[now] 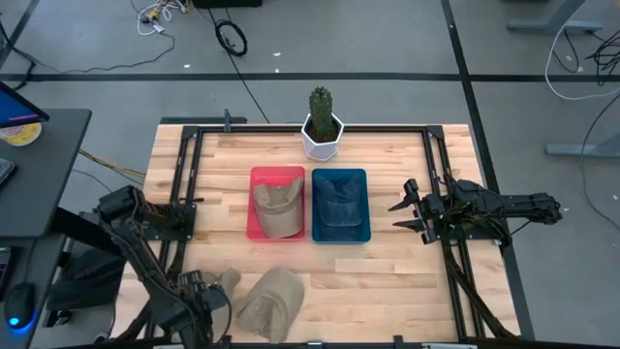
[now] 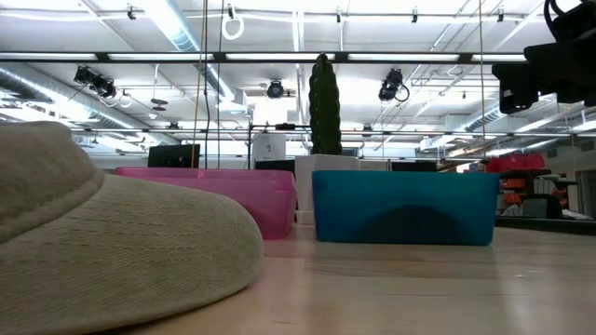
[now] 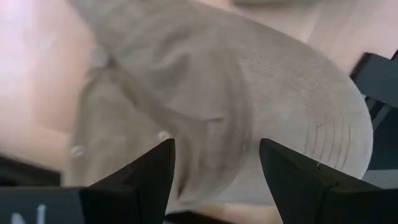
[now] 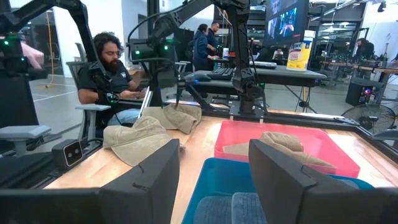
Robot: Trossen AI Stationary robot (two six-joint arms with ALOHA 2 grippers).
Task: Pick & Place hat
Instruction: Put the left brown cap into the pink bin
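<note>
High view had the left tool [image 1: 208,296] low at the bench's [image 1: 387,281] near-left corner, fingers [image 3: 149,177] spread wide, empty, right against the loose tan hat [image 1: 273,302] lying on the wood. Right tool [image 1: 409,208] hovered spread and empty beside the blue bin [image 1: 340,205]. Another tan hat [image 1: 276,208] sat in the pink bin [image 1: 278,174]; a potted cactus [image 1: 322,121] stood behind both.

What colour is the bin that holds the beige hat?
Pink. The bin holding the beige hat shows best in the high view.
</note>
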